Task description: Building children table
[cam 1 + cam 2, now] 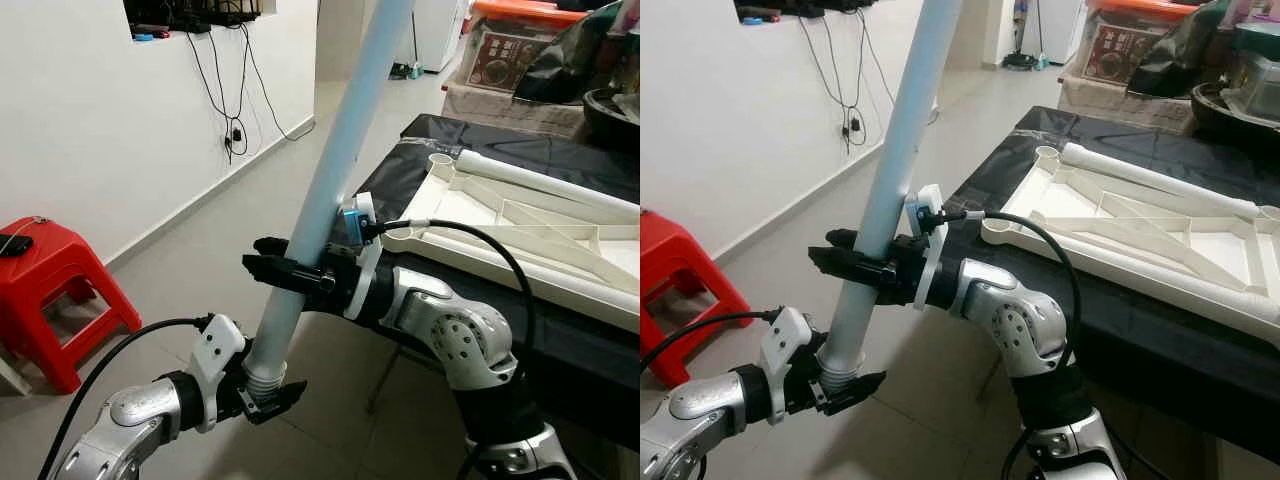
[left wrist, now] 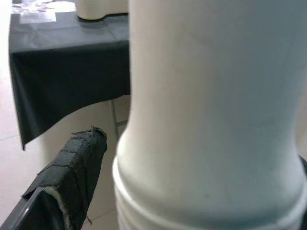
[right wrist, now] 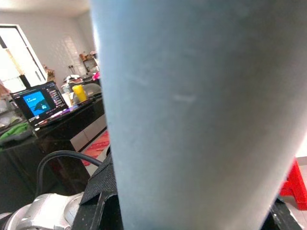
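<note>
- Nearest, the left gripper (image 1: 268, 392) is open around the threaded bottom end of the table leg (image 1: 330, 185), a long pale tube tilted up and away from the robot; in the left wrist view one black finger (image 2: 72, 172) lies just beside the leg's ribbed end
- Just above that on the same leg, the right gripper (image 1: 283, 268) is closed around the tube, its black fingers wrapping it from the side of the black-covered table (image 1: 560, 345); the right wrist view has the pale tube pressed close between the fingers
- To the leg's right stands the black-covered table, and on it, near the leg's middle, lies the upturned white tabletop (image 1: 520, 235) with ribs and a round corner socket (image 1: 441, 160) facing up
- A second white leg (image 1: 545, 180) lies along the far edge of that tabletop, touching it
- To the leg's left, on the tiled floor, stands a red plastic stool (image 1: 50, 290) against the white wall
- Farther along that wall, black cables (image 1: 235, 90) hang down to a plug
- Beyond the table, well behind the leg, sit stacked boxes (image 1: 505, 60) with an orange lid on top
</note>
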Controlling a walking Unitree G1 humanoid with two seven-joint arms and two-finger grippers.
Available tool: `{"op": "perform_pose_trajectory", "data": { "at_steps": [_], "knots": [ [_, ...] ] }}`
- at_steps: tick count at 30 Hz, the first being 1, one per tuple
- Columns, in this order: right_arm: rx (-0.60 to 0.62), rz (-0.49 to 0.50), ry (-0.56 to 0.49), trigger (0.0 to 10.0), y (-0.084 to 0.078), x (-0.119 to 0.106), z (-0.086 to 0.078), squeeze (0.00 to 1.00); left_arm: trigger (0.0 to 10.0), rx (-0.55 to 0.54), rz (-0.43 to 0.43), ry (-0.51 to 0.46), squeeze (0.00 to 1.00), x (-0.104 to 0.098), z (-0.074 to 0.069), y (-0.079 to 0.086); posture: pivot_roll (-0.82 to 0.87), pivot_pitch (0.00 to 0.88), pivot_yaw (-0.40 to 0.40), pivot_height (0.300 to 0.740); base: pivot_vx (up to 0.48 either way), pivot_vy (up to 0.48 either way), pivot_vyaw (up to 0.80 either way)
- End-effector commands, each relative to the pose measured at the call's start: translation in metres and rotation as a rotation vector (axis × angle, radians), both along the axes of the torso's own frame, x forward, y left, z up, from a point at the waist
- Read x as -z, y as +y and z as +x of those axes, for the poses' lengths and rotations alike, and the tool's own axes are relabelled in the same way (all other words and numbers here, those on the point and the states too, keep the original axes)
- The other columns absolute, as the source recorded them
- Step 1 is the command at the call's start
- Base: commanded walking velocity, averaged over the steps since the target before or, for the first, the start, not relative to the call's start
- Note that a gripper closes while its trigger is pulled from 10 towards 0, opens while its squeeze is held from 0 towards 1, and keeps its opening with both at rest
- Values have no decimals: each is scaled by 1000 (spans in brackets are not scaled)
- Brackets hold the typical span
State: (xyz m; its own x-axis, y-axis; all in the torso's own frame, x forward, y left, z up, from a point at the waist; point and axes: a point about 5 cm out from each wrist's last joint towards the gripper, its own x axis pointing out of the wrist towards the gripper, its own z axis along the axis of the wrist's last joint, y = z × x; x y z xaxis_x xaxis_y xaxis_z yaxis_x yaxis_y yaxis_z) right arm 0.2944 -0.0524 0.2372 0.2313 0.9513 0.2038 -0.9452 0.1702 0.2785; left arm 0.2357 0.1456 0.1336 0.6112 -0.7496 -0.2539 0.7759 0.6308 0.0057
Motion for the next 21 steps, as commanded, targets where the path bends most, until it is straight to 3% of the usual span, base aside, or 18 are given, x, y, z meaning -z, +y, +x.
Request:
{"op": "perform_pose_trajectory", "data": {
  "at_steps": [1,2,3,4,6,8,9,11,12,13,14,15,16,17,21],
  "knots": [
    [14,11,-33,0,-4,-6,0,0,10000,-27,20,-10,1000,5,1,-1,67,12,-48,740,0,0,0],
    [14,11,-33,0,-4,-6,0,0,10000,-27,20,-10,1000,5,1,-1,67,12,-48,740,0,0,0],
    [46,10,-41,0,-8,-6,3,0,10000,-58,22,-22,0,5,2,0,68,7,-48,740,0,0,0],
    [107,13,-43,0,-14,-5,9,0,10000,-78,16,-28,0,6,1,0,67,4,-48,740,0,0,0],
    [107,13,-43,0,-14,-5,9,0,10000,-78,16,-28,0,6,1,0,67,4,-48,740,0,0,0],
    [394,5,-61,0,-41,-2,33,0,10000,-134,-13,-41,0,9,-3,-3,68,0,-46,740,0,0,0],
    [394,5,-61,0,-41,-2,33,0,10000,-134,-13,-41,0,9,-3,-3,68,0,-46,740,0,0,0],
    [698,-6,-101,0,-72,-2,50,0,10000,-209,-47,-51,0,11,-5,-6,65,0,-44,740,0,0,0],
    [698,-6,-101,0,-72,-2,50,0,10000,-209,-47,-51,0,11,-5,-6,65,0,-44,740,0,0,0],
    [860,-26,-140,0,-87,-3,53,0,10000,-264,-61,-72,0,11,-4,-6,65,0,-39,740,0,0,0],
    [860,-26,-140,0,-87,-3,53,0,10000,-264,-61,-72,0,11,-4,-6,65,0,-39,740,0,0,0],
    [1001,-41,-179,0,-98,-6,52,0,10000,-336,-73,-111,0,7,0,-6,64,0,-40,740,0,0,0],
    [1001,-41,-179,0,-98,-6,52,0,10000,-336,-73,-111,0,7,0,-6,64,0,-40,740,0,0,0],
    [1090,-39,-214,10000,-103,-9,47,0,10000,-404,-88,-153,0,0,5,-6,66,0,-41,740,0,0,0],
    [1171,-40,-248,10000,-104,-11,38,0,10000,-491,-115,-217,0,-11,12,-5,68,0,-38,740,0,0,0]
  ]
}}
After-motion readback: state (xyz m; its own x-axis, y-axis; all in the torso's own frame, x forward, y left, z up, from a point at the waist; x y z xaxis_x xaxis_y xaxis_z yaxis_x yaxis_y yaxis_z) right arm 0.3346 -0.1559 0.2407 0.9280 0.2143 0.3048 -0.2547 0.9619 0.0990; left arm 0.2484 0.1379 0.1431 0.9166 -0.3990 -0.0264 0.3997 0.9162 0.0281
